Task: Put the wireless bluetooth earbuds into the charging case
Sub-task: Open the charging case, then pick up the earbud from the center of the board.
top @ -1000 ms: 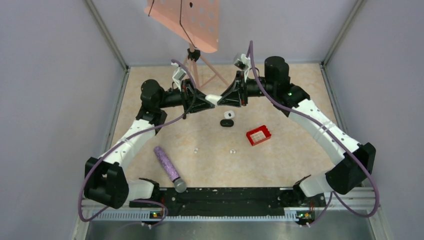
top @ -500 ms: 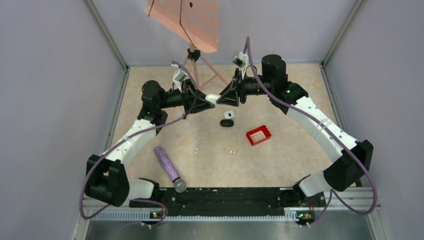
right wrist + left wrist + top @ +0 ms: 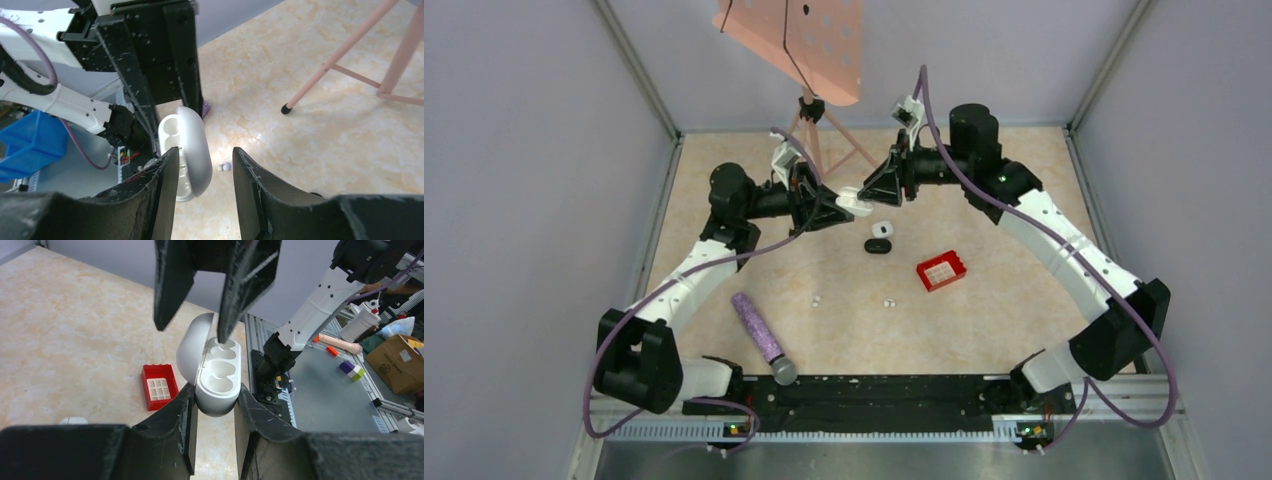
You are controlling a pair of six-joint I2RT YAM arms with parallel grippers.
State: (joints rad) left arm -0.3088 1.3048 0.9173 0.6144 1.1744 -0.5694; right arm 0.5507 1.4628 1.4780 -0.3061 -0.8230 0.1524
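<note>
Left gripper pinches open charging case by its base. Right gripper parted around lid, holding nothing.

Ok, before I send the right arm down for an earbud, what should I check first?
1. Charging case held: ok, left gripper jaws shut on its base.
2. Lid open: ok, the sockets in view hold no earbud.
3. Right gripper free to carry: ok, jaws open, gripping nothing.
4. Right gripper clear of the case: not ok, its fingers straddle the lid.
5. Earbuds located: ok, small white bits lie apart on the table.
6. Which earbud fits which socket: cannot tell, too small.
</note>
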